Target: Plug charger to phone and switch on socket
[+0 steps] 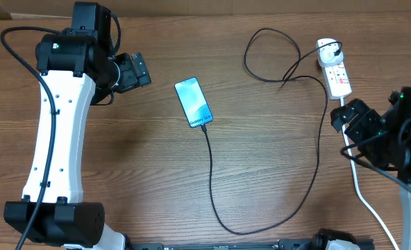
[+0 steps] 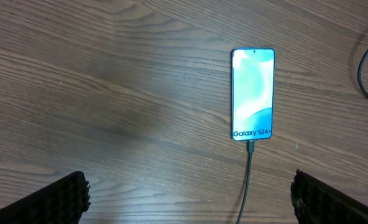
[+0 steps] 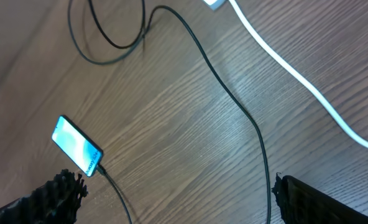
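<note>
The phone lies flat mid-table, blue screen lit, with the thin black charger cable plugged into its lower end. The cable loops along the front and up to the white socket at the far right. In the left wrist view the phone and its cable lie ahead of my open, empty left gripper. My left gripper hovers left of the phone. My right gripper is open and empty, just below the socket. The right wrist view shows the phone, the cable and the open jaws.
The thick white cord runs from the socket down past my right arm to the table's front edge; it also shows in the right wrist view. A loose loop of black cable lies left of the socket.
</note>
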Controlling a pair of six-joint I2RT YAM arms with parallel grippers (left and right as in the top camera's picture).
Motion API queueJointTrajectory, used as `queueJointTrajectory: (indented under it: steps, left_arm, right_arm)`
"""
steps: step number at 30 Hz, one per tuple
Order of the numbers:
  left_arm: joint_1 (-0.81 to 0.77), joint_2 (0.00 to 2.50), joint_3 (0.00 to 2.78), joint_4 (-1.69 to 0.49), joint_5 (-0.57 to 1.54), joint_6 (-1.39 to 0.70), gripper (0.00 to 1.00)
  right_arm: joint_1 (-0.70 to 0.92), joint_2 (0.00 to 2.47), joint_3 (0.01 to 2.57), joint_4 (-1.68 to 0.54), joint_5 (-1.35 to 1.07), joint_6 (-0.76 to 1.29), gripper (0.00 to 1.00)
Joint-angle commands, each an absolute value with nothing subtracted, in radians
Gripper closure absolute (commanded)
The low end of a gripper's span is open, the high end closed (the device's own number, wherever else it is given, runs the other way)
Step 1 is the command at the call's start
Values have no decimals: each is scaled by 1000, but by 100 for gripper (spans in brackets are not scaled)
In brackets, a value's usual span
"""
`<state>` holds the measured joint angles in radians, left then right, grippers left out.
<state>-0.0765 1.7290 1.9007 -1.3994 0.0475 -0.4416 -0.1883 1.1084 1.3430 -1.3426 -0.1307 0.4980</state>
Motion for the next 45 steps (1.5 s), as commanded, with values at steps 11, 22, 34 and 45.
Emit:
queueJointTrajectory:
  steps: [11,22,34,45]
  left_arm:
    - [-72,1733,1899,-1401,37,-441,0]
    - [-72,1733,1899,-1401,37,-441,0]
    - [-72,1733,1899,-1401,37,-441,0]
    - [-72,1733,1899,-1401,37,-441,0]
  right_arm:
    - [-165,1110,1324,-1297,-153,391,0]
    - [91,813,1023,-806,-152,81,0]
    - [83,487,684,-442,-152,70,0]
    - [83,240,393,-217,-161,73,0]
